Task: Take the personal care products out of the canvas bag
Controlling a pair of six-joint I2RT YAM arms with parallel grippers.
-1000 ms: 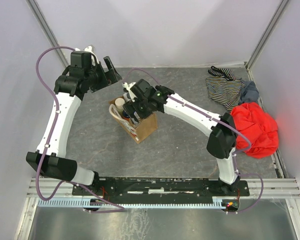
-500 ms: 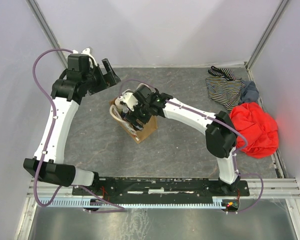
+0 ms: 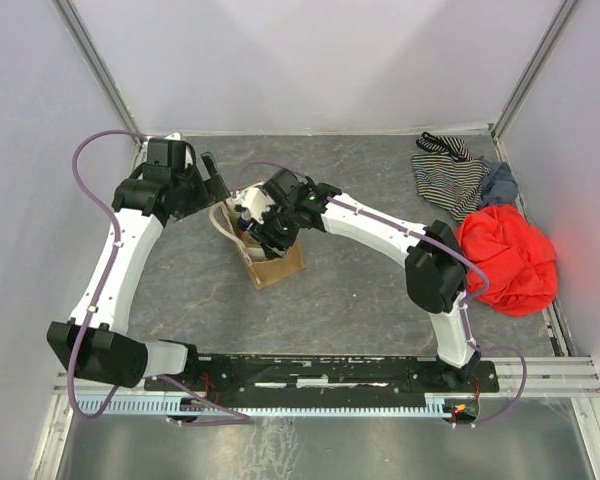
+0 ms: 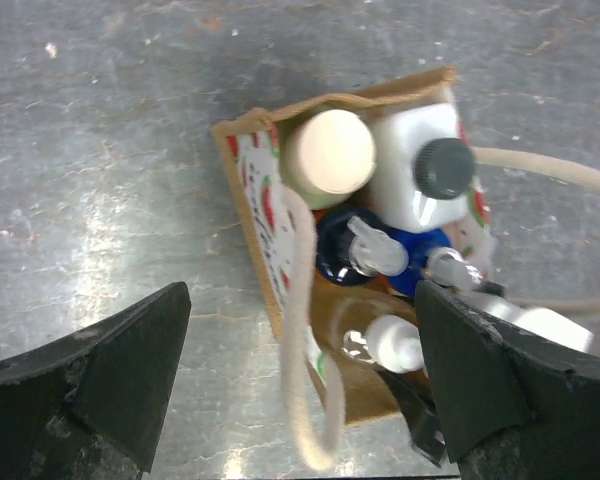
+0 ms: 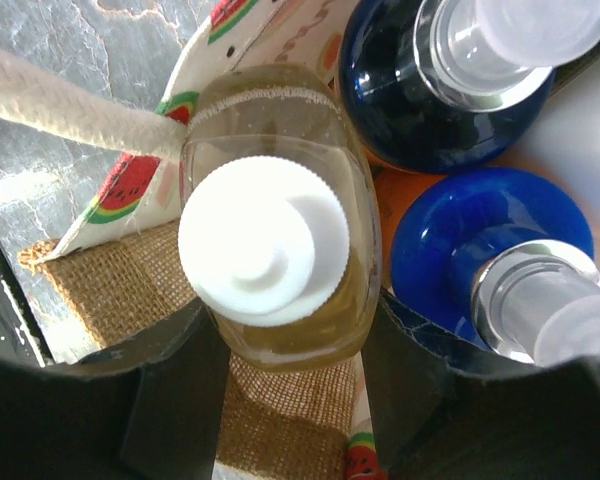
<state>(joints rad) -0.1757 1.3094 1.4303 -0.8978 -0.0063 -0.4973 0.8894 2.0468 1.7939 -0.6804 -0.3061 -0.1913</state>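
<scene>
The canvas bag (image 3: pixel 277 264) stands mid-table, its watermelon-print wall (image 4: pixel 262 205) facing left. Inside stand the personal care products: a pale-green cylinder with a cream cap (image 4: pixel 328 152), a white flat bottle (image 4: pixel 412 160), two blue-topped pump bottles (image 5: pixel 450 95) (image 5: pixel 485 245) and a beige pump bottle (image 5: pixel 272 250). My right gripper (image 5: pixel 295 375) reaches into the bag from above and is shut on the beige pump bottle, a finger (image 5: pixel 170 395) pressing each side. My left gripper (image 4: pixel 300 335) hangs open over the bag's left edge, above a cream handle loop (image 4: pixel 298 300).
A red cloth (image 3: pixel 508 257) lies at the right edge of the table. Behind it are a black-and-white striped garment (image 3: pixel 448 172) and a grey-blue cloth (image 3: pixel 498 184). Grey walls close in the table at the left, back and right.
The right gripper has closed on the beige bottle inside the bag. The bag has shifted a little toward the left and front. The left arm has come down closer to the bag.
</scene>
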